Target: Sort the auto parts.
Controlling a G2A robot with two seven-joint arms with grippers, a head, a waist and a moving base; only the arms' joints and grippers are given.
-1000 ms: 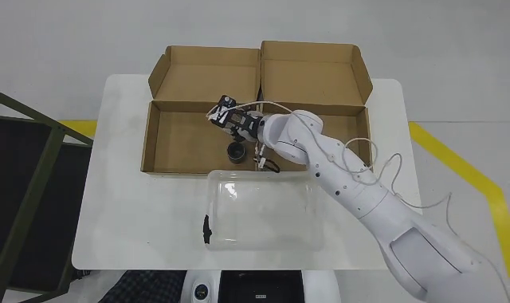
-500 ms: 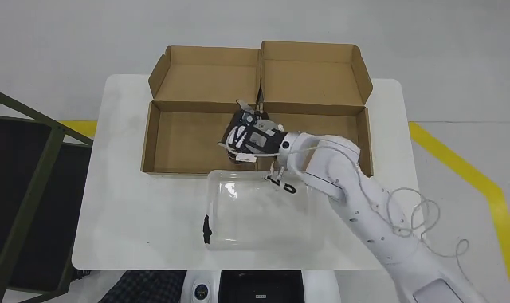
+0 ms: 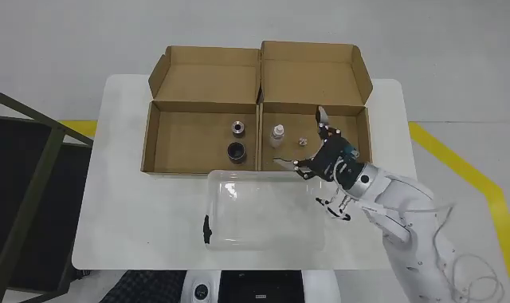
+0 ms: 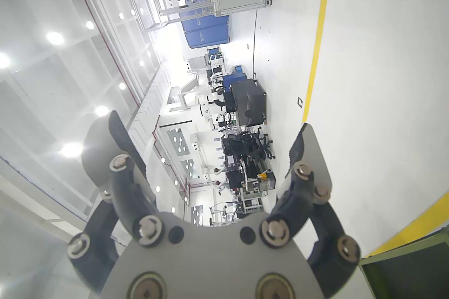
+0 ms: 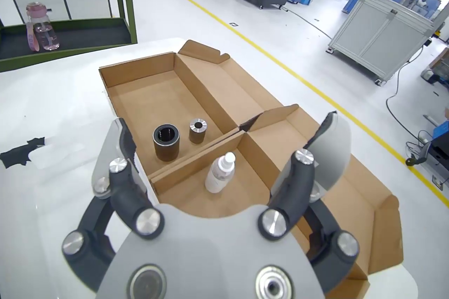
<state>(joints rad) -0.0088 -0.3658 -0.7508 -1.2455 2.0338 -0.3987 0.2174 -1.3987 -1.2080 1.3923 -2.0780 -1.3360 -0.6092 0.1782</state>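
Note:
Two open cardboard boxes stand side by side. The left box [image 3: 179,139] [image 5: 140,97] holds a dark hollow cylinder [image 3: 237,151] [image 5: 166,142] and a smaller metal cylinder [image 3: 238,127] [image 5: 197,131], both upright. The right box [image 3: 315,88] [image 5: 350,195] holds a white bottle [image 3: 277,133] [image 5: 219,173] and a small pale part [image 3: 304,141]. My right gripper [image 3: 300,137] [image 5: 224,125] is open and empty above the right box's front part. My left gripper [image 4: 208,123] is open with nothing in it, pointing out into the room.
A clear plastic tray [image 3: 267,211] lies on the white table [image 3: 127,191] just in front of the boxes, with a black tape scrap [image 3: 205,230] [image 5: 21,153] at its left. A green cart [image 5: 70,13] stands beyond the table's left side.
My right arm has drawn back from over the left box to the right box's front. The small metal cylinder now stands in the left box where the gripper was.

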